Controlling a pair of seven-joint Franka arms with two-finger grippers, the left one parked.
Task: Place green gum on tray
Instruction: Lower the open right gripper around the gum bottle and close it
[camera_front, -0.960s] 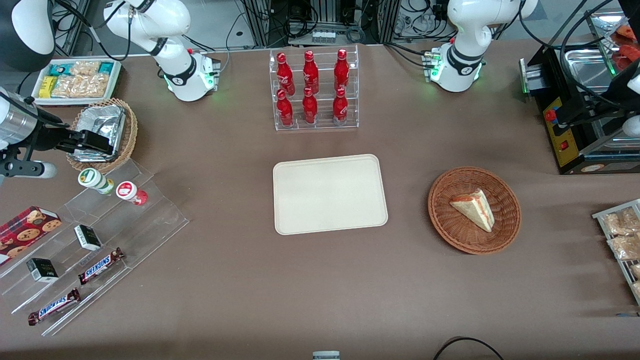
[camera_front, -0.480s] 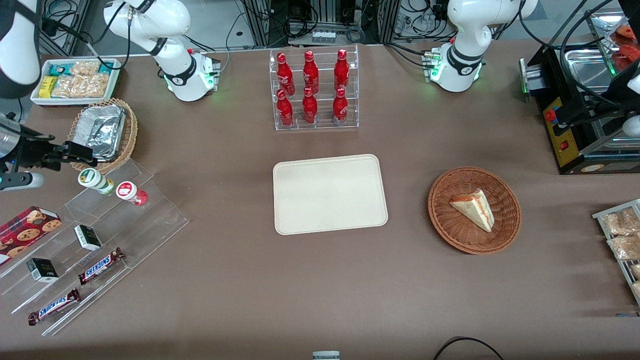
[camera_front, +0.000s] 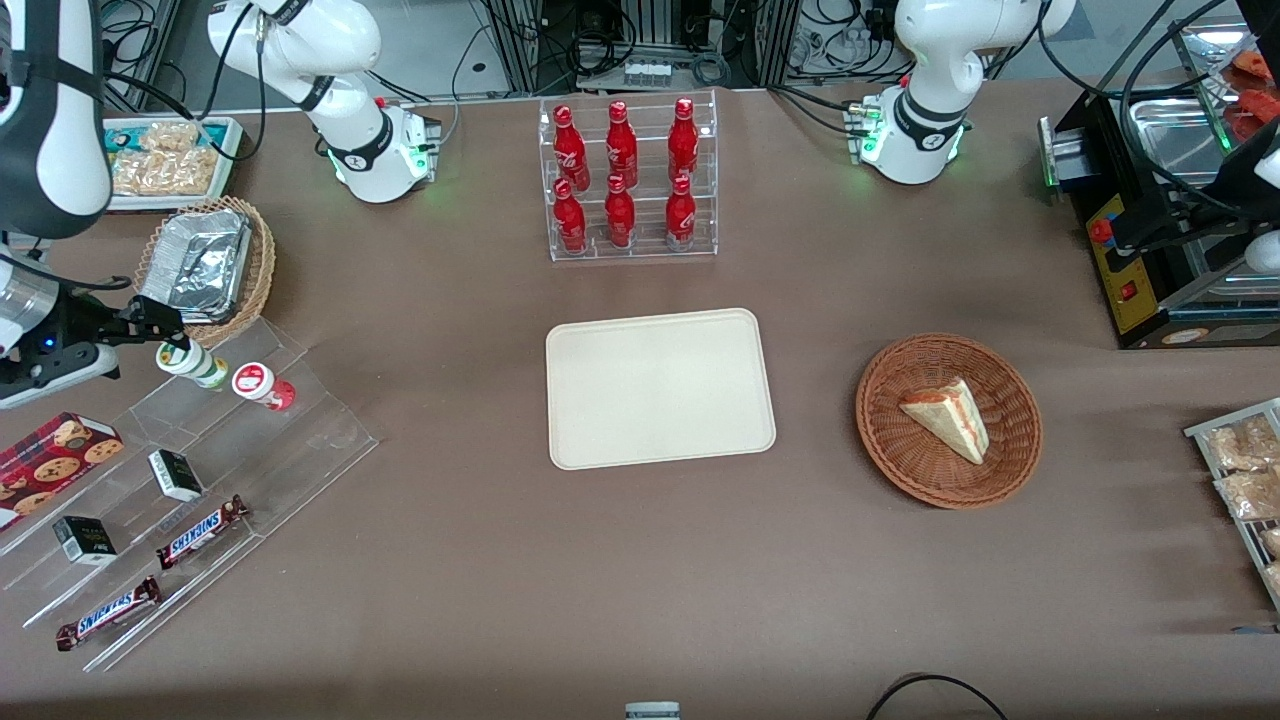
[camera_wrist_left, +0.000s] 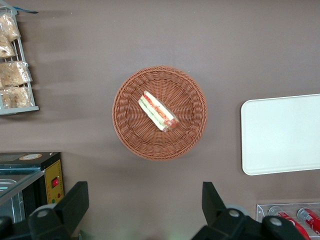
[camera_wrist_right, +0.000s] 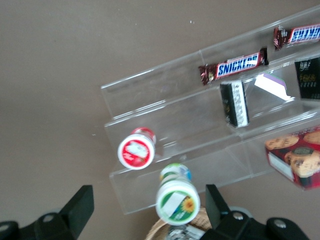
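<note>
The light is bright and even, and it seems to come from above. The brown surface (camera_front: 450, 560) looks soft and flat, with only pale, fuzzy shadows under things. The tray (camera_front: 660, 388) is cream and a little washed out (its rim shows as a thin edge). The foil pack (camera_front: 195, 262) in its basket (camera_front: 258, 262) shines with white glare. The clear plastic rack (camera_wrist_right: 200, 125) throws back bright streaks along its edges. Small green lights glow at the arm bases. In the right wrist view the green gum (camera_wrist_right: 177, 201) is blurred, and the tool (camera_wrist_right: 150, 215) fingers (camera_wrist_right: 80, 205) are dark and soft-edged. The front view is sharp in the middle.
</note>
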